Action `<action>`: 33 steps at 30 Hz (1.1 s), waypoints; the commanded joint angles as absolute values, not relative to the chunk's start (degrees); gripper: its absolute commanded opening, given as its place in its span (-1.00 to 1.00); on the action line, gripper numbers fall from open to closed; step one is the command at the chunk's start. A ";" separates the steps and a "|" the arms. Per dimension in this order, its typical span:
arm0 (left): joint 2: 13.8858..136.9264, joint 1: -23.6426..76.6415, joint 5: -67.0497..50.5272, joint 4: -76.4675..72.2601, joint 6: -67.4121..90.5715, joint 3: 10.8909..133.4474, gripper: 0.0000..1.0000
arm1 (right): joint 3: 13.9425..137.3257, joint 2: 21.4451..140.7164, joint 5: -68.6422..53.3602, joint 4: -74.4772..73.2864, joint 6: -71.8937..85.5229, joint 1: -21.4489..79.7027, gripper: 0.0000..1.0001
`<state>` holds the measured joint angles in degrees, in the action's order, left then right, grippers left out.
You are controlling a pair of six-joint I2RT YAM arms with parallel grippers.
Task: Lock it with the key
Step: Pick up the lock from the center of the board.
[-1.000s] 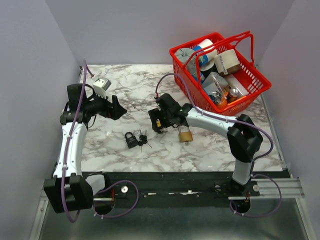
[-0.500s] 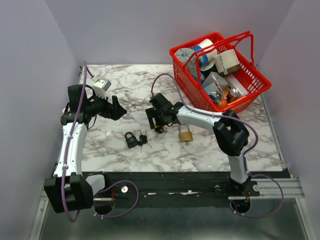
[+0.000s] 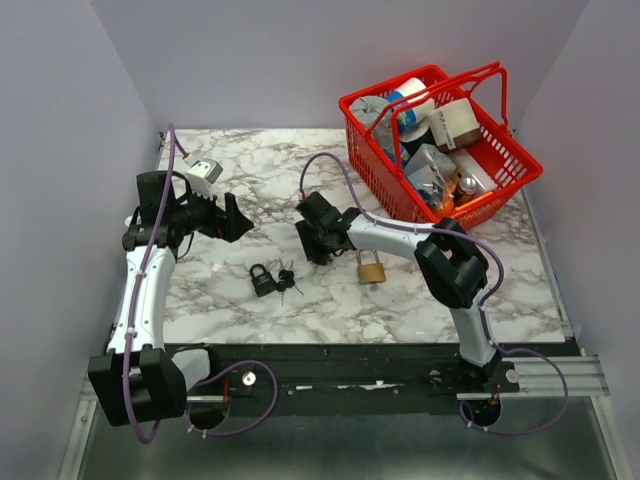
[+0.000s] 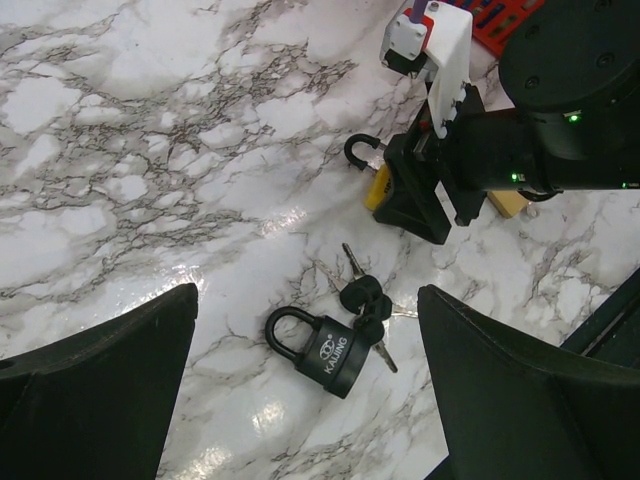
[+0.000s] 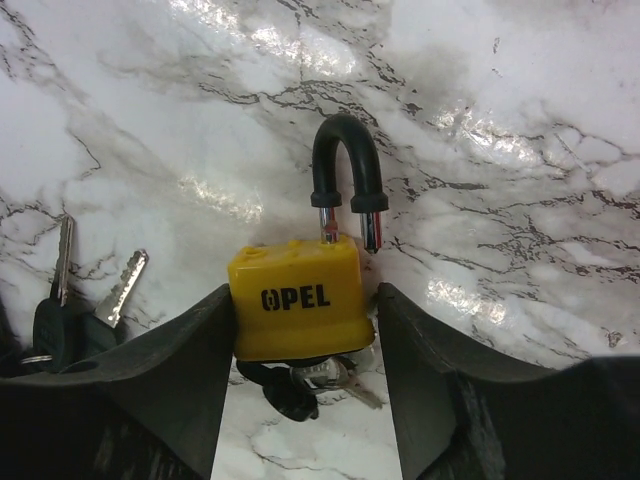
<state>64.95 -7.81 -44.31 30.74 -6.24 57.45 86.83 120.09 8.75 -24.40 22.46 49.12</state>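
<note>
A yellow padlock [image 5: 295, 300] marked OPEL lies on the marble with its black shackle [image 5: 340, 170] sprung open and a key [image 5: 300, 385] in its underside. My right gripper [image 5: 305, 290] straddles its body: the left finger touches it, the right finger stands a sliver off, so the jaws are open. From above, this gripper [image 3: 318, 243] covers the lock. A black padlock [image 4: 335, 352] with a bunch of keys [image 4: 365, 298] lies below my left gripper [image 4: 307, 293], which hovers wide open and holds nothing.
A brass padlock [image 3: 371, 269] lies just right of the right gripper. A red basket [image 3: 345, 103] full of assorted items stands at the back right. Black-headed keys [image 5: 60, 300] lie left of the yellow padlock.
The right arm slid left and settled over the yellow padlock, and its jaws narrowed around the lock's body. The left arm stayed still.
</note>
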 commanded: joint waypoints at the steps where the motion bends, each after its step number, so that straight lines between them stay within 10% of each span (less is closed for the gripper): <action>1: 64.42 -8.17 -43.07 29.44 -6.24 56.95 0.97 | 86.57 121.73 11.34 -23.03 20.40 49.04 0.09; 8: 65.13 -8.26 -43.59 29.26 -3.78 57.48 0.97 | 83.59 117.52 9.24 -20.48 14.16 48.87 -0.99; 33: 64.52 -10.90 -68.99 29.62 18.45 64.17 0.97 | 48.26 66.45 -7.74 15.88 -67.66 50.09 -0.99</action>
